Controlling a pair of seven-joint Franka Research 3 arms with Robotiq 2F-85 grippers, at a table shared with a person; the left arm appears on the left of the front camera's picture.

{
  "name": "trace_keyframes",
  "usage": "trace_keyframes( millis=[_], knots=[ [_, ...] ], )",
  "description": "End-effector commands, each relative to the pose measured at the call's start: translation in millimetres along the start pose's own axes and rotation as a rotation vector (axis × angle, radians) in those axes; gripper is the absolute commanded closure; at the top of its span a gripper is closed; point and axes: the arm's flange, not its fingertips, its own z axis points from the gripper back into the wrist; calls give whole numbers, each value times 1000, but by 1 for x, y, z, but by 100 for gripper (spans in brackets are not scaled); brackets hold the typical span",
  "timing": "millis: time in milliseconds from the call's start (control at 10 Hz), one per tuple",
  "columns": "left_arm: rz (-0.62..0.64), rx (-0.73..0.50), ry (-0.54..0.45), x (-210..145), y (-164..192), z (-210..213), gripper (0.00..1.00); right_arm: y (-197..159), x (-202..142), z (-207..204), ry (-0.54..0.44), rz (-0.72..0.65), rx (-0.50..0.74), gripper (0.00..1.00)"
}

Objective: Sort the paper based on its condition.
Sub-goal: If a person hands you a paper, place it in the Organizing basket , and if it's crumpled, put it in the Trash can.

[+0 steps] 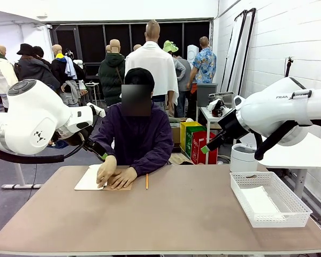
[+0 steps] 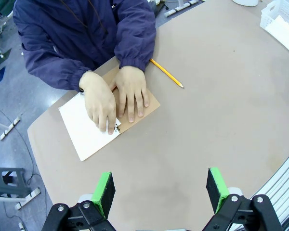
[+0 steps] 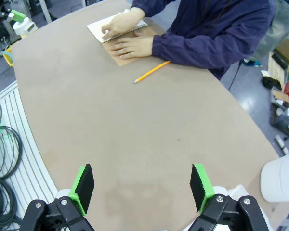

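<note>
An open spiral notebook lies at the far side of the table, with a white page [image 2: 82, 134] beside its brown cover [image 2: 147, 103]. The person's two hands [image 1: 115, 174] press on it; I cannot tell whether the page is loose. A flat white sheet of paper [image 1: 259, 201] lies in the white lattice basket [image 1: 289, 199] at the table's right. My left gripper [image 2: 160, 190] hangs open and holds nothing, high above the table's left side. My right gripper [image 3: 141, 186] is also open and holds nothing, high over the table. In the front view the left gripper [image 1: 103, 156] sits beside the person's arm and the right gripper [image 1: 204, 150] hangs over the table, right of centre.
A yellow pencil [image 1: 146, 181] lies just right of the notebook. A white bucket [image 1: 242, 158] stands on the table's far right corner. Coiled cables [image 3: 2, 159] lie on a ribbed metal platform beside the table.
</note>
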Motion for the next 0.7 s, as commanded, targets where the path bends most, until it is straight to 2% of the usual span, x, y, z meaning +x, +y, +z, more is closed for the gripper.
trace_keyframes(
  millis=[0,600],
  knots=[
    [-7,-7,1,-1,1,0,0,-1,-1,-1,5,4,0,0],
    [-7,-7,1,-1,1,0,0,-1,-1,-1,5,4,0,0]
  ],
)
